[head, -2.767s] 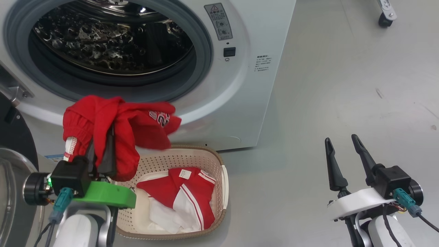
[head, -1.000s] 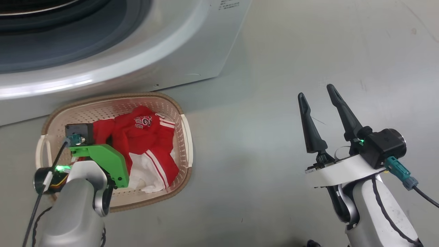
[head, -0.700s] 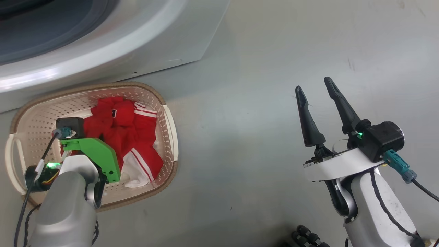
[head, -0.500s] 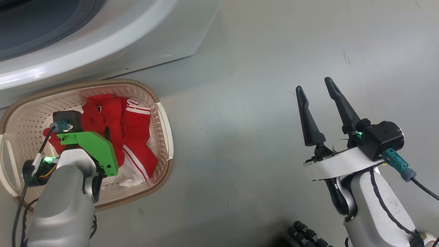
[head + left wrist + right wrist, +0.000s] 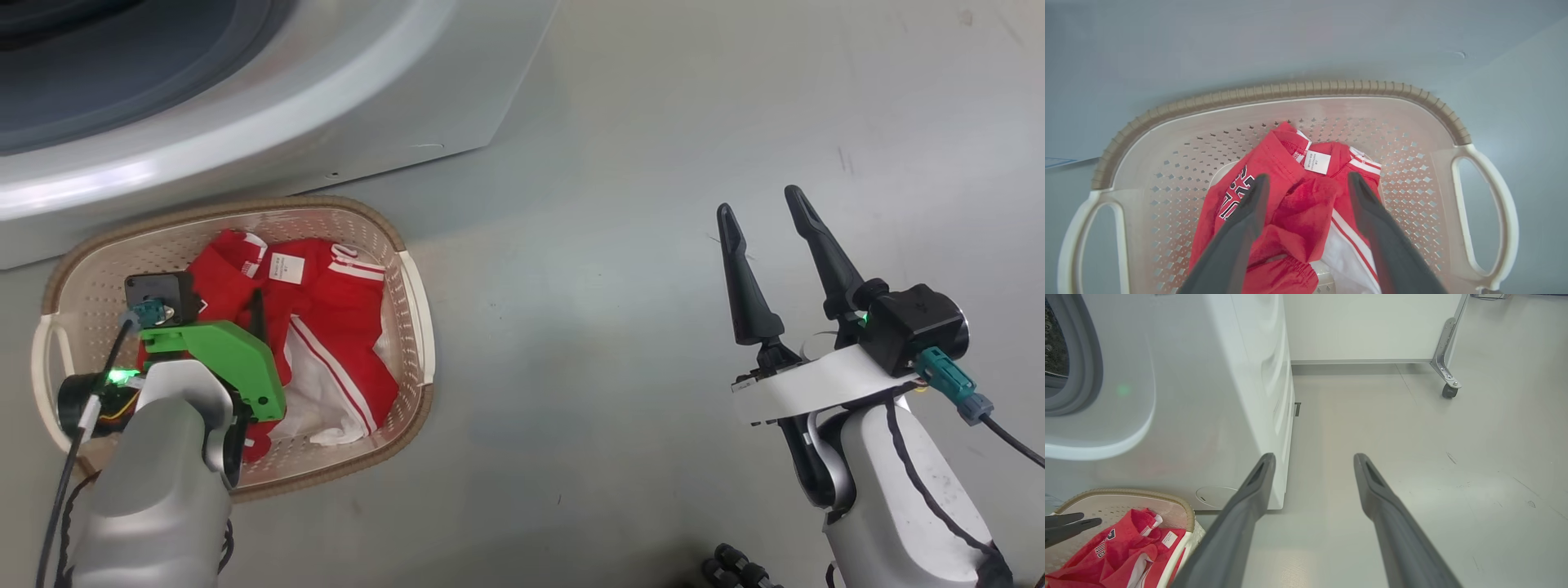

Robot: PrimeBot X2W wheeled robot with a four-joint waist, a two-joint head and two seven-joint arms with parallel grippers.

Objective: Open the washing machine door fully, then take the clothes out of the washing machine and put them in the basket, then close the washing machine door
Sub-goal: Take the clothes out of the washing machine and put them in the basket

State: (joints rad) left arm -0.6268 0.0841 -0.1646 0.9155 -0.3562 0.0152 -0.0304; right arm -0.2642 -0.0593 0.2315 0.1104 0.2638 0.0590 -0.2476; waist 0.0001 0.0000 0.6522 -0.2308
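The drop-off step is, by the look of it, just finishing. The left gripper [image 5: 1307, 177] is hanging inside the cream basket [image 5: 245, 204] with its two dark fingers standing wide apart. They are gripping nothing and are merely straddling a bunched fold of the red clothes [image 5: 1290, 196]. Those garments, red with white stripes, white panels and a small white label [image 5: 1317, 162], are lying heaped in the basket, filling its middle and its 3 o'clock half in the head view. The basket itself is sitting on the grey floor [image 5: 571, 327] at about 8 o'clock in that view. The white washing machine [image 5: 367, 98] is standing just beyond it at about 10 to 11 o'clock. The right gripper [image 5: 759, 202] is hovering at 4 o'clock, well apart from the basket, jaws released and empty, fingers pointing toward 12 o'clock over bare floor. The next move is probably calling for the left arm to be lifting straight up out of the basket. The open fingers need to be coming clear of the loose fold between them, since soft fabric could be catching on a finger and trailing out. Whether more clothes are waiting in the drum cannot be told from here. So the step after that is either reaching into the machine again or swinging the washing machine door shut.
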